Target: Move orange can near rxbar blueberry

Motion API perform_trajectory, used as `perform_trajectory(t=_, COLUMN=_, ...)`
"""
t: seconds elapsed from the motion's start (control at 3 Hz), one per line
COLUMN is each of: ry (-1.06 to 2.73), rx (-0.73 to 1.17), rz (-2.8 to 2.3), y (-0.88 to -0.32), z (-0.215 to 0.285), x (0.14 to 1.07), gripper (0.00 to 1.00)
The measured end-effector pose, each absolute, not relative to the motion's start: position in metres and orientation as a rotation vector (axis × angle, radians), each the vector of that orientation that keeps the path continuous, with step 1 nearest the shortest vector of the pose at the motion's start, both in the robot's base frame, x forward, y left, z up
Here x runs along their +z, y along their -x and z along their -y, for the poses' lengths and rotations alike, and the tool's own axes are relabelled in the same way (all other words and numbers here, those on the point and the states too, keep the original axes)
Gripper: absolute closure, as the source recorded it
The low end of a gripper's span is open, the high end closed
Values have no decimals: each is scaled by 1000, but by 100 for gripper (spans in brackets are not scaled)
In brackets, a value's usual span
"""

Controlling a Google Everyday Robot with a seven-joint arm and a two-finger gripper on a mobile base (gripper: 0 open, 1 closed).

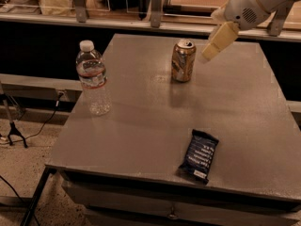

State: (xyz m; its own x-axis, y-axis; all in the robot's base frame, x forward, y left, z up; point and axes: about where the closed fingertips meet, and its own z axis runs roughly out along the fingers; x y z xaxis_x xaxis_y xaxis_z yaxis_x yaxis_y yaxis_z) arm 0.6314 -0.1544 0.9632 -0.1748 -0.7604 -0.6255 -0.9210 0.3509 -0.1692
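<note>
The orange can (183, 60) stands upright on the far middle of the grey table (141, 121), silver top with pull tab showing. The rxbar blueberry (199, 155), a flat navy wrapper with white text, lies near the table's front edge, right of centre. My gripper (209, 52) hangs from the white arm (249, 8) at the upper right; its pale tip is just right of the can's top and slightly above it, apart from the can.
A clear plastic water bottle (93, 79) with a white cap stands upright near the table's left edge. A counter with shelving (141, 13) runs behind the table. Cables and a stand leg (14, 131) lie on the floor at left.
</note>
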Motion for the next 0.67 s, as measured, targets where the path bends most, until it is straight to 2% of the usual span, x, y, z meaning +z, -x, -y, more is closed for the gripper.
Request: perform_trajectory(t=0.67, ry=1449, rx=428, rz=-1982, y=-654, z=121, x=936, gripper=0)
